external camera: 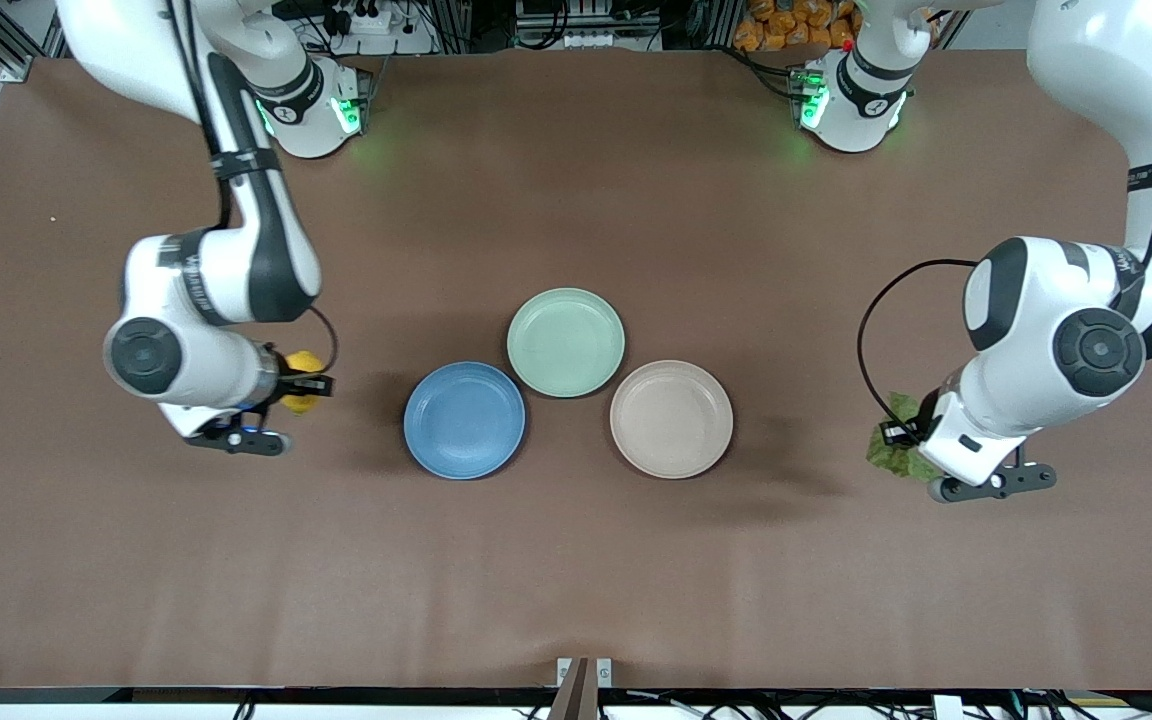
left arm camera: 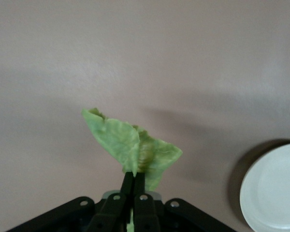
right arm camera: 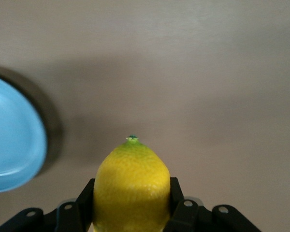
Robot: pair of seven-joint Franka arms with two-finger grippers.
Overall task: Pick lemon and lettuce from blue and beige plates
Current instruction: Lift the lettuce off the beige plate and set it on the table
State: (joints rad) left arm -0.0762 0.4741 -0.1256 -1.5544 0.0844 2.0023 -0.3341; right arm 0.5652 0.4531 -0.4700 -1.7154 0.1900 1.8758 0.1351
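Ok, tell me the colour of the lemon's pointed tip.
Green, fading into yellow skin on the lemon; the right wrist view shows it best.

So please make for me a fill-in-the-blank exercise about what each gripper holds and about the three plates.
1. The right gripper is shut on the ____.
2. The left gripper pinches the ____ over bare table, toward the left arm's end.
3. The blue plate, the beige plate and the mint-green plate all hold ____.
4. The plate farthest from the front camera is the ____ one.

Missing words: lemon; lettuce; nothing; mint-green
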